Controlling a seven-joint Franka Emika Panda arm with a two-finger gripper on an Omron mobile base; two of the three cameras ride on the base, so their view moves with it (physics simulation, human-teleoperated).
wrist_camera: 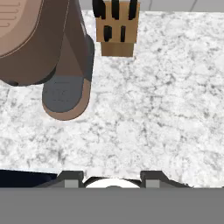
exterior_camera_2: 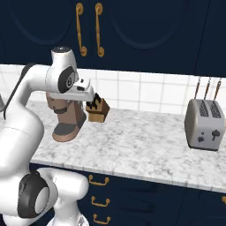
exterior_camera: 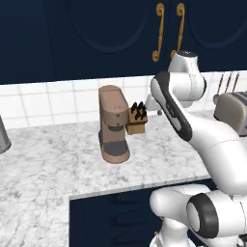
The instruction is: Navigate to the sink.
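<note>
The sink is out of view. My gripper (wrist_camera: 113, 180) hangs above a white marble counter (wrist_camera: 166, 109), pointing down at it; its two dark fingertips stand wide apart with nothing between them, so it is open. In the right base view the gripper (exterior_camera_2: 89, 96) hovers just in front of a brown coffee machine (exterior_camera_2: 66, 117) and a wooden knife block (exterior_camera_2: 97, 109).
The coffee machine (exterior_camera: 113, 125) and knife block (exterior_camera: 136, 119) stand at the back of the counter. A silver toaster (exterior_camera_2: 204, 123) sits further right, with utensils hanging on the tiled wall above it. Navy cabinets with gold handles (exterior_camera_2: 80, 28) run above and below. A grey metal object (exterior_camera: 2, 137) shows at the far left.
</note>
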